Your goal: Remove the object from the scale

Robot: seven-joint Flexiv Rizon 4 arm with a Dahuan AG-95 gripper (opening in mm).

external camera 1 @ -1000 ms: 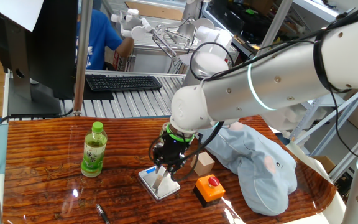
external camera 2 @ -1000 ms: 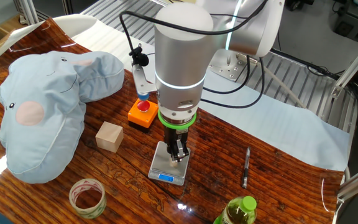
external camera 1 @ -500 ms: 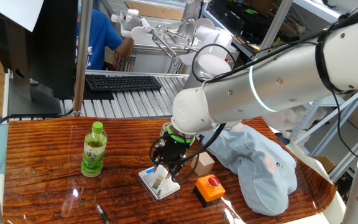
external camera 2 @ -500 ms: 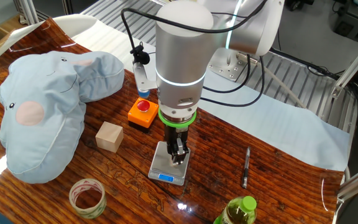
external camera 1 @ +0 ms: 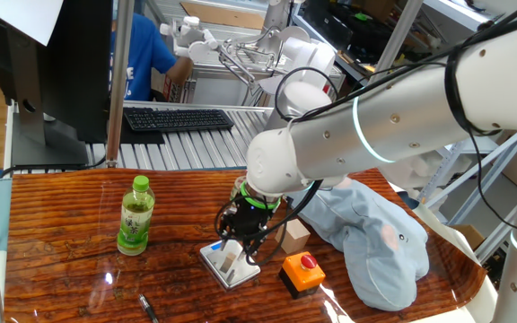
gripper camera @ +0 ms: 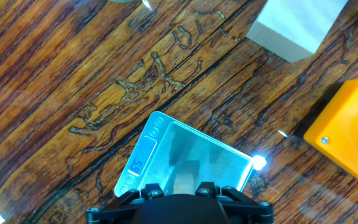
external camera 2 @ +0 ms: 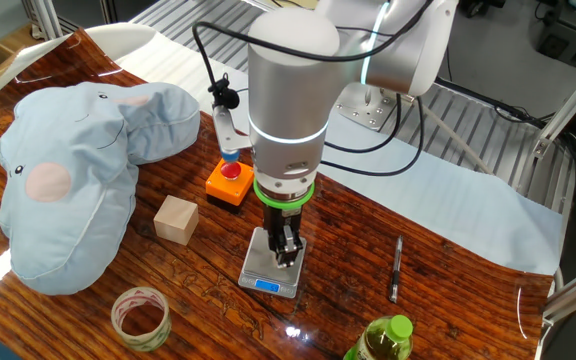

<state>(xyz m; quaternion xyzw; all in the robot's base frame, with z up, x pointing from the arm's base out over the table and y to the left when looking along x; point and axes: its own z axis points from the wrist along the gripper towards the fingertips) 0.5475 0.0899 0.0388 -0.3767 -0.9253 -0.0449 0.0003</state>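
The scale [gripper camera: 219,155] is a flat silver plate with a light-blue display strip reading about 65. It lies on the wooden table, also in one fixed view [external camera 1: 242,273] and the other fixed view [external camera 2: 266,277]. The object [gripper camera: 185,176], a tiny tan block, rests on the plate and shows in one fixed view [external camera 1: 229,262]. My gripper [gripper camera: 180,188] points straight down onto the plate [external camera 1: 231,255] [external camera 2: 286,256]. Its narrow fingers stand close on both sides of the block. The gripper body hides the block's lower part in the hand view.
A larger tan cube [external camera 2: 176,220] [gripper camera: 294,25] and an orange box with a red button [external camera 2: 230,180] [gripper camera: 347,134] lie just beyond the scale. A blue plush [external camera 2: 68,180], a tape roll [external camera 2: 140,317], a pen [external camera 2: 396,268] and a green bottle [external camera 1: 135,215] surround it.
The arm's elbow has shifted slightly. The gripper stays over the scale at almost the same spot, with the fingers now wider apart.
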